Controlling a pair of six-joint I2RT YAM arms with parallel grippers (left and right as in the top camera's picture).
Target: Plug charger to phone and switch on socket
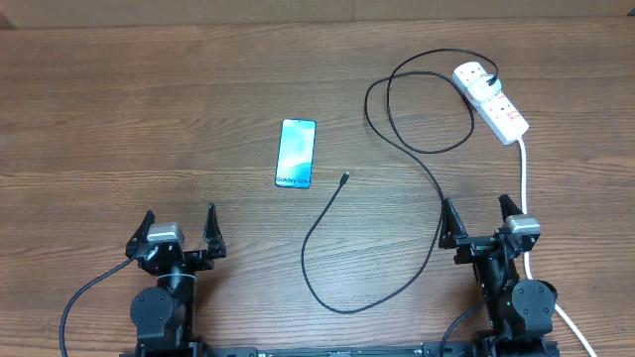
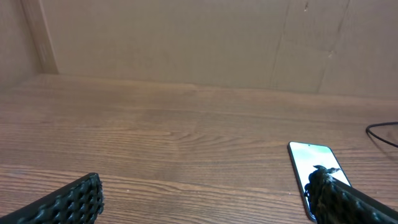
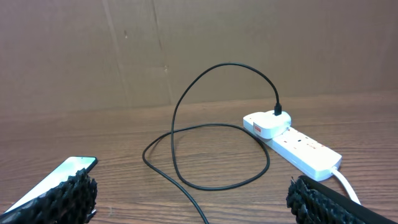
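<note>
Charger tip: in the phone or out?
Out. The charger tip lies on the table, right of the phone, with a gap between them.

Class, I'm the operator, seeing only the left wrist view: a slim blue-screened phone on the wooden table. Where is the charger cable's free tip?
Observer: The small connector tip of the thin black cable lies on the wooden table, just right of the slim blue-screened phone, not touching it.
Operator: And its other end?
Observer: It enters a white adapter seated on the white oblong power strip, far right.
Operator: Is the right gripper busy?
Observer: No, the right gripper is open and empty.
</note>
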